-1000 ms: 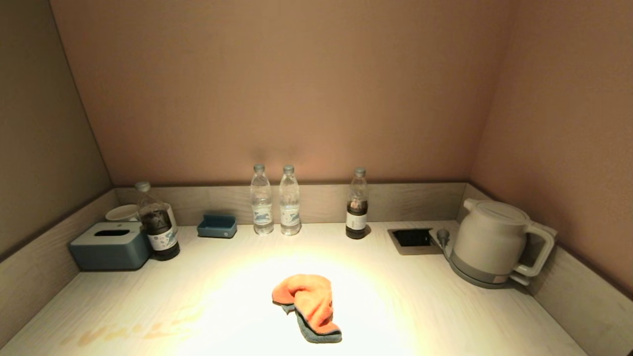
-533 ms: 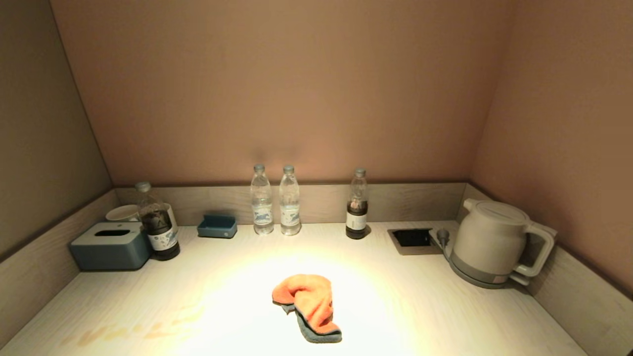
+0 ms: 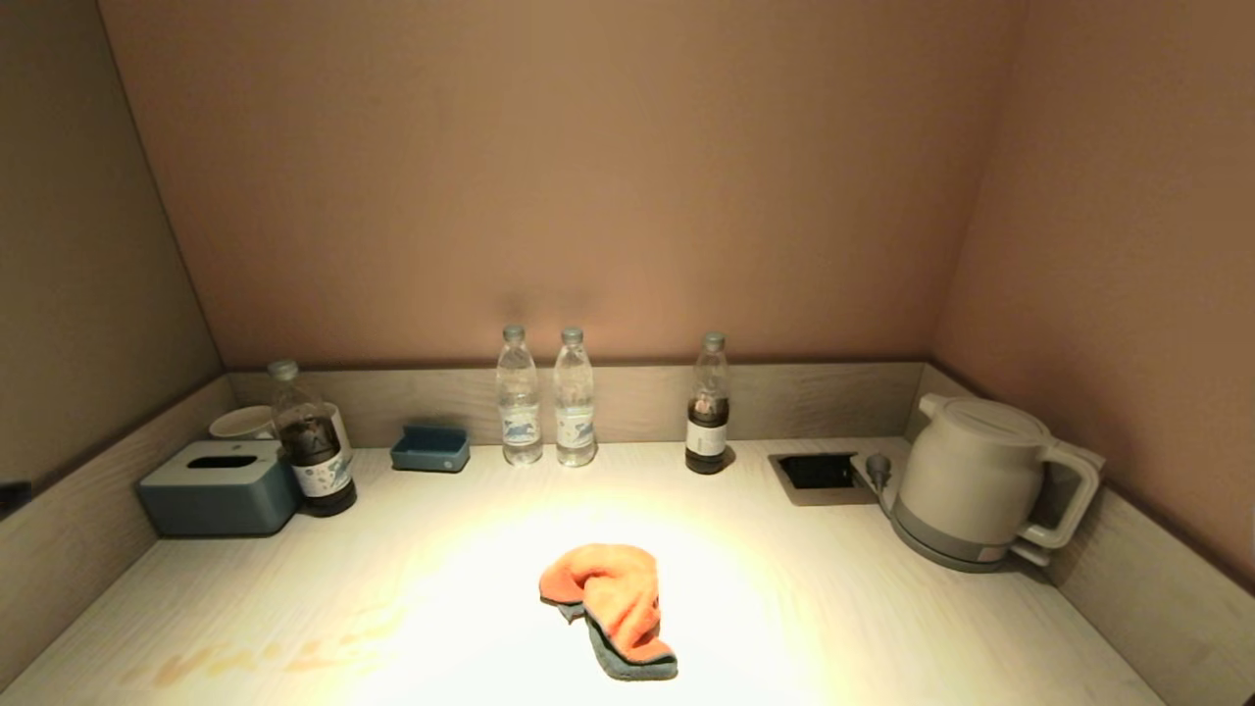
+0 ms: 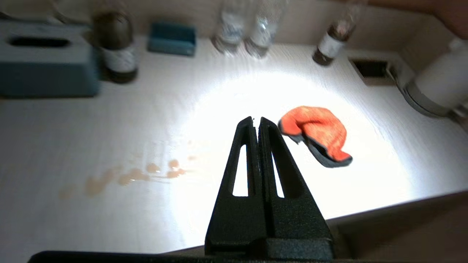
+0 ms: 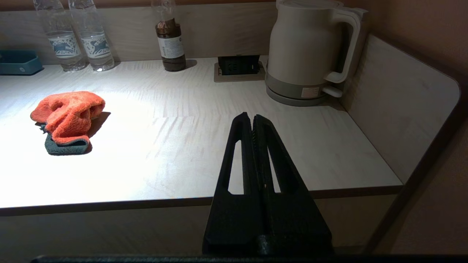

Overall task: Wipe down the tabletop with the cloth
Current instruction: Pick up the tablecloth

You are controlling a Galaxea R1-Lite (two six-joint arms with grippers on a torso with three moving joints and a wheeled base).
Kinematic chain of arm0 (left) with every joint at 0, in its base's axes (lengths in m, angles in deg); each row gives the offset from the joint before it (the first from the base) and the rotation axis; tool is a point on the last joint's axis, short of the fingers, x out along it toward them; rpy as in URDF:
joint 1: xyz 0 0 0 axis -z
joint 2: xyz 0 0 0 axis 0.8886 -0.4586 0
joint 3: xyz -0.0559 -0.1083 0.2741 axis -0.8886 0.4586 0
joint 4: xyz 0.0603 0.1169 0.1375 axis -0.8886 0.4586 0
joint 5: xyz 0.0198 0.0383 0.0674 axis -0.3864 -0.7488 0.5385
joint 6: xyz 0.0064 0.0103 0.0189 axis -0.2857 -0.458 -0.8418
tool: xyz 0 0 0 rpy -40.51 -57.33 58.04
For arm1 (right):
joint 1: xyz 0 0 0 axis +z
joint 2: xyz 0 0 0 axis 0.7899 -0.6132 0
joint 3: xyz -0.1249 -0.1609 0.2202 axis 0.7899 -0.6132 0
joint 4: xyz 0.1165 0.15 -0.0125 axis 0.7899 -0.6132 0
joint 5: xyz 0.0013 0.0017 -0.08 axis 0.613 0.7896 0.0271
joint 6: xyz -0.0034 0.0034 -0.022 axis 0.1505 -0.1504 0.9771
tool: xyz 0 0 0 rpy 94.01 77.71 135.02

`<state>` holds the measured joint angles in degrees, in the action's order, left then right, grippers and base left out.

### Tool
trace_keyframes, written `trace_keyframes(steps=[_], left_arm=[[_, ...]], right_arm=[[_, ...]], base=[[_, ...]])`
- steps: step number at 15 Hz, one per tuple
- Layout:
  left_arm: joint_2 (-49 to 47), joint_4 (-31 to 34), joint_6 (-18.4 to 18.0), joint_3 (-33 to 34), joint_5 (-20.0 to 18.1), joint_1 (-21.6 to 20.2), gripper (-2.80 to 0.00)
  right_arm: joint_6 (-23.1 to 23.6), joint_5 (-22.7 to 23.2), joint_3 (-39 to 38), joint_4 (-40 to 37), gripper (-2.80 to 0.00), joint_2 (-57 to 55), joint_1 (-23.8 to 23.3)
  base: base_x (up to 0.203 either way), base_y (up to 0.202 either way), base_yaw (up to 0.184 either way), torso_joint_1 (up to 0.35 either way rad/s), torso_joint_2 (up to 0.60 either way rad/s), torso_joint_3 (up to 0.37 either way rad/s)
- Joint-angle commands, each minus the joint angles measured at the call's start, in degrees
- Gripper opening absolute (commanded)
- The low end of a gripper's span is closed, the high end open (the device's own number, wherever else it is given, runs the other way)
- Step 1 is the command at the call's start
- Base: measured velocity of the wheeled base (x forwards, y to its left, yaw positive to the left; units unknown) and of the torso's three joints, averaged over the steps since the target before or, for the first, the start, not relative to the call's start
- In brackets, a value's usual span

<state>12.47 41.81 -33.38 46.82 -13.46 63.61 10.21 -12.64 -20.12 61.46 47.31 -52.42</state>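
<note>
Head view: crumpled orange cloth lying mid-tabletop in the bright patch, kettle far right, bottles along the back rim. Left wrist view: left gripper clenched on nothing, poised above the near edge, well away from the cloth, brownish stains nearby. Right wrist view: right gripper pressed together, empty, low before the counter's front edge, well apart from the cloth.
</note>
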Motion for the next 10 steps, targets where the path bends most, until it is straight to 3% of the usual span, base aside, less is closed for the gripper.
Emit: trace_keyframes(steps=[1, 4, 7, 10], left_arm=[[-20.3, 0.1, 1.5, -4.6, -8.1, 0.2, -2.80], [-27.7, 0.2, 2.9, -9.1, -17.1, 0.8, -2.80], [-42.1, 0.2, 3.2, -13.7, -24.9, 3.5, -2.80], [-50.2, 0.3, 3.6, -19.6, -28.4, 7.7, -2.80]], right_arm=[[0.1, 0.0, 0.0, 0.0, -2.80, -0.1, 0.0], [0.0, 0.0, 0.0, 0.0, -2.80, -0.1, 0.0], [0.1, 0.0, 0.0, 0.0, -2.80, -0.1, 0.0], [0.0, 0.0, 0.0, 0.0, -2.80, -0.1, 0.0]], base=[[0.000, 0.000, 0.000, 0.000, 0.00, 0.000], [0.000, 0.000, 0.000, 0.000, 0.00, 0.000], [0.000, 0.000, 0.000, 0.000, 0.00, 0.000], [0.000, 0.000, 0.000, 0.000, 0.00, 0.000]])
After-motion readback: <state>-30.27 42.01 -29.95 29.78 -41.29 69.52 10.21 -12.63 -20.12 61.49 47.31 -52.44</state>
